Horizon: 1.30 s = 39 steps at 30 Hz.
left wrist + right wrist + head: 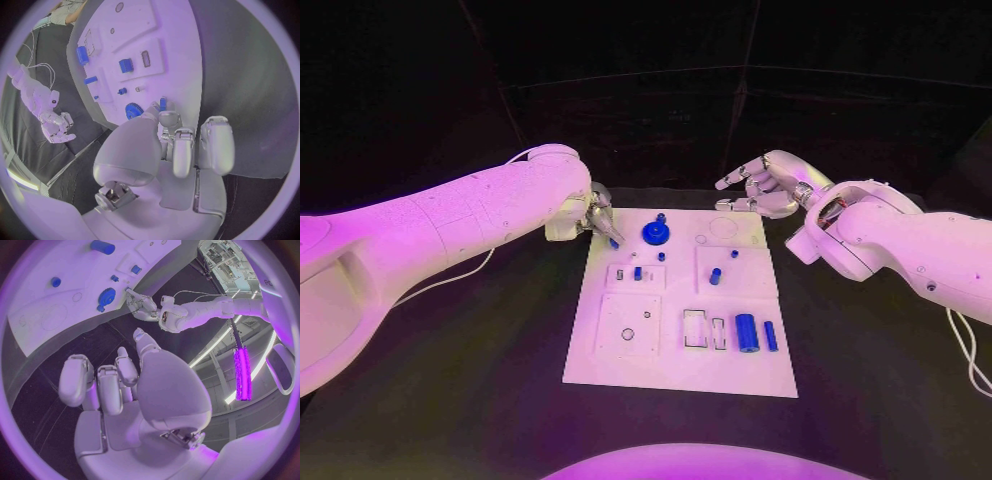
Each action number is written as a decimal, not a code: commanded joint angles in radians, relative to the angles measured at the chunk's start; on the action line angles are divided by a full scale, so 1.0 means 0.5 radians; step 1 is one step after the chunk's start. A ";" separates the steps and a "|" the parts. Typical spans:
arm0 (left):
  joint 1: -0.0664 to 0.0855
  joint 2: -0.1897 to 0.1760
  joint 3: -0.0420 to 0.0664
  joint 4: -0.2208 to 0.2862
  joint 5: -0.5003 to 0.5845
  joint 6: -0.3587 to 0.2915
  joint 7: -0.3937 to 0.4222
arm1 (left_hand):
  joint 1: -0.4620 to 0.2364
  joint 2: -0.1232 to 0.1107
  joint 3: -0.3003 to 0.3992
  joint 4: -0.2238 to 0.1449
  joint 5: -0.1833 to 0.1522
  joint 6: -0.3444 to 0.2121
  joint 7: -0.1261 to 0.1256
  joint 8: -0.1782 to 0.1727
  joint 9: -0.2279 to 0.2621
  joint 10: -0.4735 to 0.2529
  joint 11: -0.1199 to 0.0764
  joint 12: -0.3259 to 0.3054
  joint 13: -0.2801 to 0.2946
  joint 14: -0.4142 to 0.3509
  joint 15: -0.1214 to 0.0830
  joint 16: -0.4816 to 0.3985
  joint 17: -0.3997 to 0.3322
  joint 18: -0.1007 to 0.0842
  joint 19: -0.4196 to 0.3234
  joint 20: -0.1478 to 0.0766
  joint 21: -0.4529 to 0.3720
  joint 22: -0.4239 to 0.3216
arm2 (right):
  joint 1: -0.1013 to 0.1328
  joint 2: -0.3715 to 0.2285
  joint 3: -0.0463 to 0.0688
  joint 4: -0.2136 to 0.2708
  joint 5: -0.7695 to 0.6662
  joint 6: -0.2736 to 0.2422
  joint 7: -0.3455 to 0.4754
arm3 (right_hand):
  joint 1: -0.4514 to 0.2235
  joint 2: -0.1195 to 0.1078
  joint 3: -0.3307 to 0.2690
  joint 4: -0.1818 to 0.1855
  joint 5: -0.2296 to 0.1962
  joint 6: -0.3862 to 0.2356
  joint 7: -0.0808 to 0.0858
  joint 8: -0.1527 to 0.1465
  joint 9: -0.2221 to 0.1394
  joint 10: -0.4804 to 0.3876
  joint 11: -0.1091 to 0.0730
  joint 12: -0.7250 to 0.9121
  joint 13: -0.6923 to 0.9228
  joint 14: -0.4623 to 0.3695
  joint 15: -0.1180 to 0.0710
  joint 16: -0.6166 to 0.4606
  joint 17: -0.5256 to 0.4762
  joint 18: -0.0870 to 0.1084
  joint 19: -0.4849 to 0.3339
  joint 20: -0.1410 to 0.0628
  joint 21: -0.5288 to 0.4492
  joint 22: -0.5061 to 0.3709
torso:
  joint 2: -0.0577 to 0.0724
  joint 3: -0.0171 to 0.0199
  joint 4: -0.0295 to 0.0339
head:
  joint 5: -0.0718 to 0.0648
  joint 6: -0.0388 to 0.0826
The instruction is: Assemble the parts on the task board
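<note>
The white task board (679, 350) lies in the middle of the black table. A blue gear (655, 234) stands near its far edge, also seen in the left wrist view as the gear (133, 111). My left hand (599, 215) hovers at the board's far left corner and pinches a small blue peg (162, 104) between thumb and a finger, close beside the gear. My right hand (764, 183) hangs above the board's far right corner with fingers (76, 379) apart and nothing in them.
On the board's near right lie a blue cylinder (746, 332) and a slim blue bar (770, 336). Small blue pegs (715, 276) stand around the board's middle. Bare black table (877, 380) surrounds the board.
</note>
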 commanded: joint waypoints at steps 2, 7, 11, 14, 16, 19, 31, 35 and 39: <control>0.003 -0.032 0.001 0.037 0.131 -0.086 -0.001 | -0.012 -0.018 0.187 -0.084 0.011 -0.026 -0.023 0.155 0.143 0.000 -0.014 -0.010 -0.008 0.205 -0.018 0.006 0.527 0.018 0.013 -0.017 0.000 0.095 | 0.004 0.003 0.001 -0.002 0.005 0.023 -0.001 | -0.007 0.003 -0.013 0.000 0.005 -0.003 -0.003 0.007 -0.002 -0.013 0.005 -0.011 -0.002 0.126 -0.017 -0.013 0.177 0.040 -0.012 0.001 -0.007 -0.002 | -0.003 0.0011 0.003 | 0.001 0.010; 0.006 -0.102 0.001 0.145 0.167 -0.142 0.000 | -0.094 -0.091 0.377 -0.077 0.009 -0.072 -0.026 0.234 0.213 0.003 -0.016 -0.004 -0.017 0.205 -0.021 0.006 0.527 0.019 0.013 -0.020 -0.006 0.095 | 0.004 0.009 0.001 -0.012 0.005 0.032 -0.002 | -0.007 0.004 -0.013 0.000 0.007 -0.002 -0.003 0.007 -0.002 -0.016 0.004 -0.014 -0.005 0.126 -0.017 -0.014 0.175 0.040 -0.012 0.001 -0.008 -0.004 | -0.004 0.0016 0.008 | 0.001 0.013; 0.007 -0.158 0.001 0.253 0.175 -0.227 0.004 | -0.137 -0.128 0.479 -0.076 0.009 -0.082 -0.028 0.263 0.236 0.008 -0.016 0.005 -0.017 0.205 -0.022 0.006 0.527 0.019 0.014 -0.021 -0.007 0.098 | 0.004 0.013 0.001 -0.022 0.005 0.037 -0.004 | -0.007 0.004 -0.013 0.000 0.007 -0.002 -0.003 0.007 -0.002 -0.016 0.004 -0.014 -0.005 0.126 -0.017 -0.014 0.175 0.040 -0.012 0.001 -0.008 -0.004 | -0.003 -0.0001 0.010 | 0.008 0.014; 0.007 -0.211 0.001 0.355 0.177 -0.335 0.009 | -0.158 -0.149 0.527 -0.078 0.008 -0.086 -0.029 0.274 0.246 0.012 -0.017 0.012 -0.014 0.205 -0.023 0.006 0.527 0.019 0.015 -0.021 -0.008 0.099 | 0.004 0.014 0.001 -0.027 0.005 0.041 -0.006 | -0.007 0.004 -0.013 0.000 0.007 -0.002 -0.003 0.007 -0.002 -0.016 0.004 -0.014 -0.005 0.126 -0.017 -0.014 0.175 0.040 -0.012 0.001 -0.008 -0.004 | -0.006 0.0005 0.016 | 0.004 0.010; 0.007 -0.239 0.000 0.409 0.173 -0.391 0.012 | -0.164 -0.155 0.539 -0.079 0.007 -0.087 -0.030 0.277 0.248 0.014 -0.017 0.015 -0.013 0.205 -0.024 0.006 0.527 0.019 0.016 -0.022 -0.006 0.102 | 0.004 0.013 0.001 -0.028 0.005 0.043 -0.008 | -0.007 0.004 -0.013 0.000 0.007 -0.002 -0.003 0.007 -0.002 -0.016 0.004 -0.014 -0.005 0.126 -0.017 -0.014 0.175 0.040 -0.012 0.001 -0.008 -0.004 | -0.008 0.0012 0.020 | 0.003 0.007; 0.004 -0.290 -0.006 0.503 0.146 -0.484 0.015 | -0.172 -0.164 0.561 -0.081 0.006 -0.088 -0.031 0.282 0.252 0.019 -0.018 0.021 -0.009 0.205 -0.025 0.006 0.527 0.018 0.018 -0.023 -0.003 0.106 | 0.004 0.012 0.001 -0.031 0.005 0.045 -0.009 | -0.007 0.004 -0.013 0.000 0.007 -0.002 -0.003 0.007 -0.002 -0.016 0.004 -0.014 -0.005 0.126 -0.017 -0.014 0.175 0.040 -0.012 0.001 -0.008 -0.004 | -0.009 0.0026 0.022 | 0.006 0.004; -0.019 -0.496 -0.112 0.837 0.039 -0.652 0.022 | -0.197 -0.192 0.619 -0.088 0.005 -0.086 -0.035 0.297 0.262 0.032 -0.022 0.035 0.001 0.205 -0.028 0.006 0.527 0.014 0.028 -0.026 0.012 0.124 | 0.004 0.008 0.001 -0.035 0.005 0.048 -0.013 | -0.007 0.006 -0.014 0.001 0.010 -0.002 -0.003 0.007 -0.002 -0.017 0.005 -0.015 -0.006 0.125 -0.017 -0.016 0.174 0.040 -0.013 0.001 -0.009 -0.006 | -0.015 0.0023 0.028 | 0.014 -0.011; -0.049 -0.537 -0.124 0.909 0.001 -0.676 0.023 | -0.201 -0.198 0.630 -0.090 0.005 -0.085 -0.036 0.300 0.263 0.033 -0.023 0.037 0.001 0.205 -0.029 0.006 0.527 0.013 0.030 -0.027 0.013 0.126 | 0.004 0.006 0.001 -0.036 0.005 0.048 -0.013 | -0.007 0.006 -0.014 0.001 0.010 -0.002 -0.003 0.007 -0.002 -0.017 0.005 -0.015 -0.006 0.125 -0.017 -0.016 0.174 0.040 -0.013 0.001 -0.009 -0.006 | -0.017 0.0033 0.031 | 0.014 -0.011; -0.073 -0.561 -0.129 0.961 -0.027 -0.699 0.025 | -0.205 -0.205 0.641 -0.093 0.005 -0.085 -0.037 0.302 0.265 0.035 -0.024 0.038 0.000 0.205 -0.030 0.006 0.527 0.012 0.032 -0.027 0.018 0.131 | 0.004 0.006 0.001 -0.038 0.005 0.048 -0.011 | -0.007 0.006 -0.014 0.001 0.010 -0.002 -0.003 0.007 -0.002 -0.017 0.005 -0.015 -0.006 0.125 -0.017 -0.016 0.174 0.040 -0.013 0.001 -0.009 -0.006 | -0.014 0.0022 0.027 | 0.018 -0.011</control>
